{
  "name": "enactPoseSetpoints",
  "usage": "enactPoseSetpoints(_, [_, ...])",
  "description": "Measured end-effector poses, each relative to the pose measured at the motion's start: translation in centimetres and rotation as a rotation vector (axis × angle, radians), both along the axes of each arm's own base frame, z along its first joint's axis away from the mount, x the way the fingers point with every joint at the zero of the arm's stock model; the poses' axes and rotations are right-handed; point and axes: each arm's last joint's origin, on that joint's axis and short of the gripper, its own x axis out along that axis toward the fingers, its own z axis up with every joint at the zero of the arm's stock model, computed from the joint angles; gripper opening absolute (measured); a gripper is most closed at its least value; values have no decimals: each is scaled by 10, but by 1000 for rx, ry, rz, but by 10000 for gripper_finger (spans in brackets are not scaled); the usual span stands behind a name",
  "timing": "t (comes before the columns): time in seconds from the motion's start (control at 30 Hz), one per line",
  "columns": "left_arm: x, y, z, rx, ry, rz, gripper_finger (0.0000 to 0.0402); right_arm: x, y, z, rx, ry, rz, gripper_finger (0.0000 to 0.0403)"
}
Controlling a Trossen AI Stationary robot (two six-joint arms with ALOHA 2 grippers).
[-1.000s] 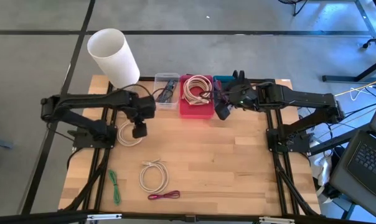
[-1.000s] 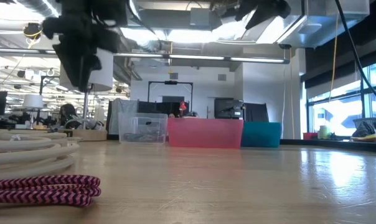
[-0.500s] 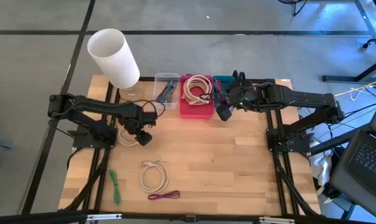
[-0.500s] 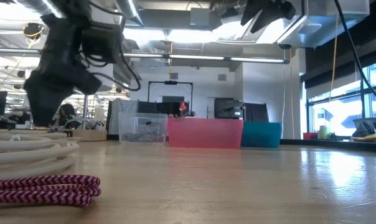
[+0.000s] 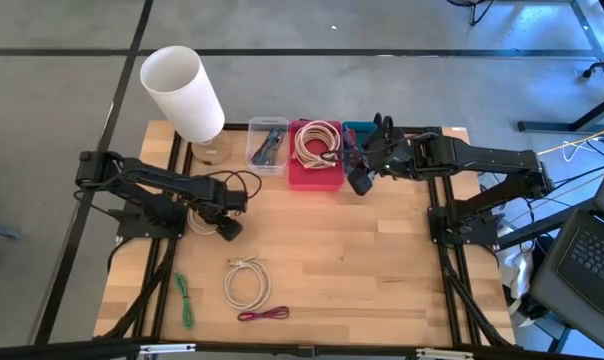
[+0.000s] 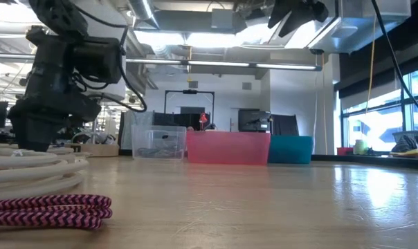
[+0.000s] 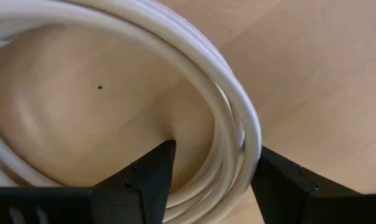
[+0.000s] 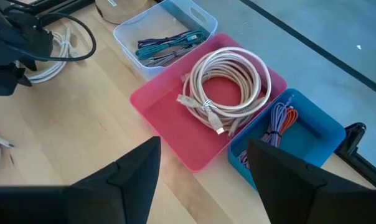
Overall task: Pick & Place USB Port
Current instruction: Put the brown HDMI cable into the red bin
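At the far left of the tabletop (image 5: 382,270) the left gripper (image 5: 225,226) is down low over the white coiled cable (image 7: 231,124), and the reason for that low pose shows in its wrist view: the two dark fingers (image 7: 144,180) stand apart, one inside the loop and one outside, so the bundled strands run between them ready to be pinched; they are open, not yet clamped on anything. Nearer the front edge lie a green cable (image 5: 185,298), a second white coil (image 5: 247,282) and a small red braided cable (image 5: 264,315), all loose and well apart from the gripper, presumably waiting their turn. Along the back edge sit the sorting bins, which explains where cables are meant to go: a clear bin (image 8: 163,37) holding teal cables, a pink bin (image 8: 175,112) with a beige coil in it, and a blue bin (image 8: 312,134) with purple and orange cables. Furthest right, the right gripper (image 5: 359,181) hangs above the pink bin's near corner with its fingers spread and empty, apparently parked clear of the work.
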Motion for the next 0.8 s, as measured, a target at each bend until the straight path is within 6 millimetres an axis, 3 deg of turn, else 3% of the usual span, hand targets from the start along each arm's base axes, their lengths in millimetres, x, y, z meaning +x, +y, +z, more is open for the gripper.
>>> enactPoseSetpoints(0.1, [-3,0,-3,1,7,-52,157,0,0,0,1,-2,-1,241])
enactPoseSetpoints(0.3, [-4,0,-2,8,-2,-87,28,0,2,0,3,-3,3,241])
enactPoseSetpoints(0.53, [0,0,6,20,-45,-58,28,0,3,0,1,-1,10,241])
enactPoseSetpoints(0.8, [18,-7,57,38,-317,-105,28,-3,3,-2,-1,40,13,241])
